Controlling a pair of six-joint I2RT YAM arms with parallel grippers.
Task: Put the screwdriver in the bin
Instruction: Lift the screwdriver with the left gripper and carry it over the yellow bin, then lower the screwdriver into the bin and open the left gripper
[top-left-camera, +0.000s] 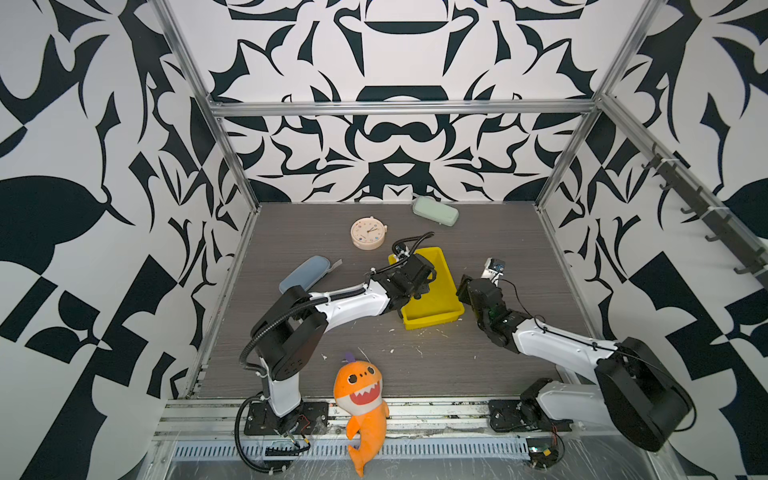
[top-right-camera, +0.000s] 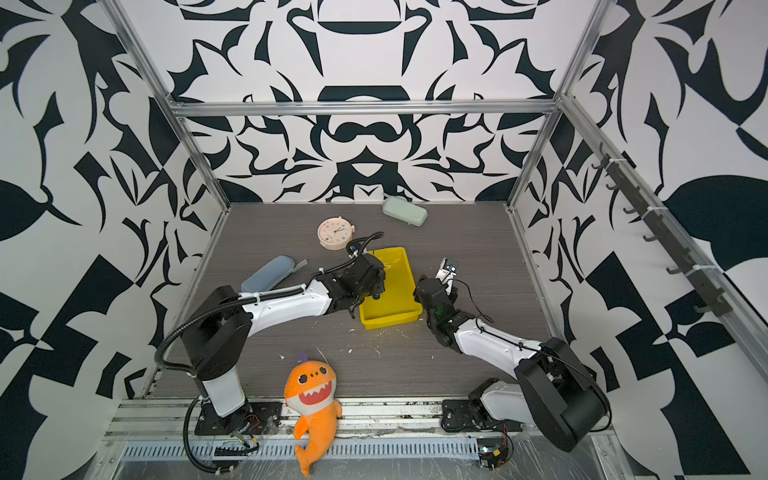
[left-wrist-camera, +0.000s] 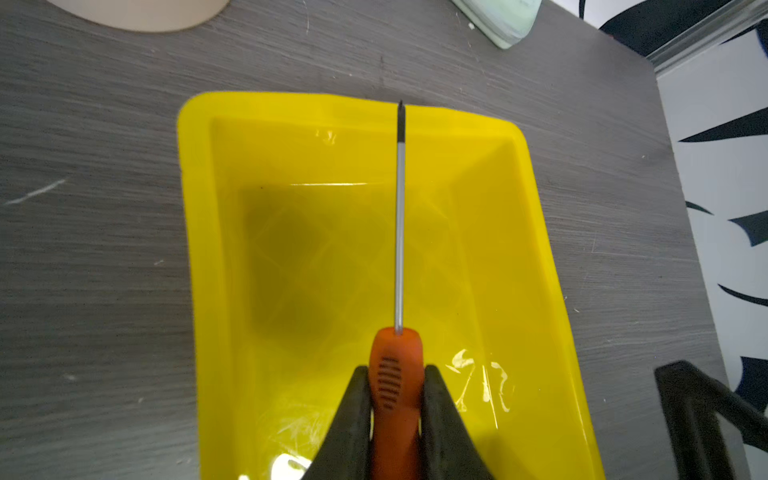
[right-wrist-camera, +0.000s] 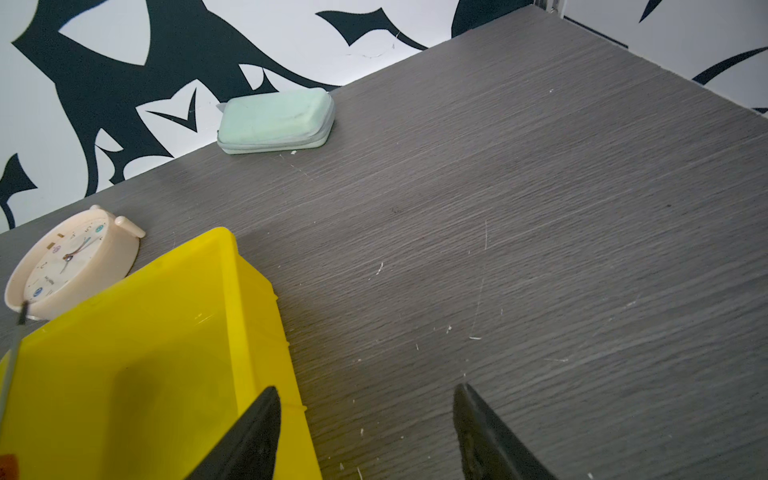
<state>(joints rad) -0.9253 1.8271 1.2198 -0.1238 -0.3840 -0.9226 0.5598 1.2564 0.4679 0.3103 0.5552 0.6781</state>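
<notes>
The screwdriver (left-wrist-camera: 399, 232) has an orange handle and a thin metal shaft with a dark tip. My left gripper (left-wrist-camera: 395, 370) is shut on the handle, one black finger on each side. It hangs over the inside of the yellow bin (left-wrist-camera: 195, 249), the shaft lying along the bin's length with the tip over the far rim. In both top views the left gripper (top-left-camera: 417, 291) reaches over the bin (top-left-camera: 440, 316) from the left and hides the screwdriver. My right gripper (right-wrist-camera: 365, 390) stands open and empty just beside the bin's right wall (right-wrist-camera: 266, 332), above bare table.
A pale pink round clock (top-left-camera: 368, 233) lies behind the bin. A pale green case (top-left-camera: 435, 211) sits at the back wall. A blue-grey case (top-left-camera: 305, 273) lies to the left. An orange plush shark (top-left-camera: 359, 399) rests at the table's front edge.
</notes>
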